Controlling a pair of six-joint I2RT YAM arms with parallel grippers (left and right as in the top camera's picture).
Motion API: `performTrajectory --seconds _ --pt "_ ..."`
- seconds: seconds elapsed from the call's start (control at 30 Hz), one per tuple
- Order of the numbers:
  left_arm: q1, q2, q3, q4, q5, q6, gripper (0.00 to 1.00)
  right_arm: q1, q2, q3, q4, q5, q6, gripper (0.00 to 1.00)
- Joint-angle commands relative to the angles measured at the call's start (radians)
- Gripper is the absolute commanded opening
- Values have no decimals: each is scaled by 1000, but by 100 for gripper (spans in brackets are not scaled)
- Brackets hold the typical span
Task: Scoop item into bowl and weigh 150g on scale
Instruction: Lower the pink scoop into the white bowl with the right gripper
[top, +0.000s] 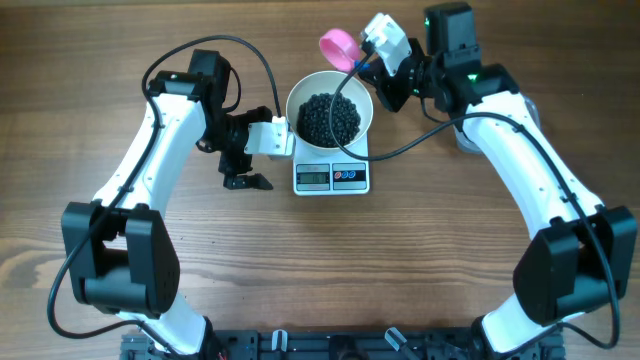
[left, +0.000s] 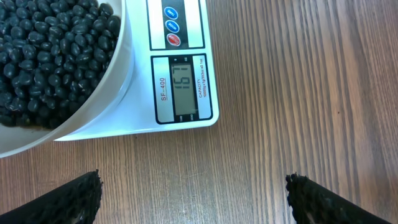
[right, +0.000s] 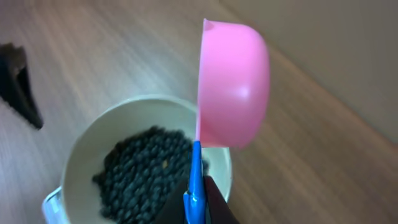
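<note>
The white bowl (top: 300, 100) stands on the scale (top: 332, 178) and holds a heap of black beans (top: 330, 118). In the left wrist view the beans (left: 50, 50) fill the bowl (left: 118, 74), and the scale's display (left: 185, 87) seems to read 167. My left gripper (top: 243, 172) hovers open just left of the scale with bare wood between its fingers (left: 78, 196). My right gripper (right: 198, 208) is shut on the blue handle (right: 195, 177) of a pink scoop (right: 233, 87). The scoop (top: 338, 45) is held tipped on its side over the bowl's far rim (right: 81, 149).
A pale, partly hidden thing (top: 466, 138) lies under my right arm at the back right. Wood tabletop (top: 330, 270) stretches in front of the scale. The right arm's cable (top: 400, 145) loops down across the bowl.
</note>
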Motion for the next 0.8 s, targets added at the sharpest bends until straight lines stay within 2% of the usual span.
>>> performTrajectory --seconds 0.0,0.5,0.77 --pt "-3 0 -7 0 1 -2 100 5 36 15 49 -1 16 4" --pt "-3 0 -7 0 2 -2 100 32 61 14 -94 -27 29 4" --pt "-3 0 -7 0 1 -2 100 34 61 14 -192 0 -81 4"
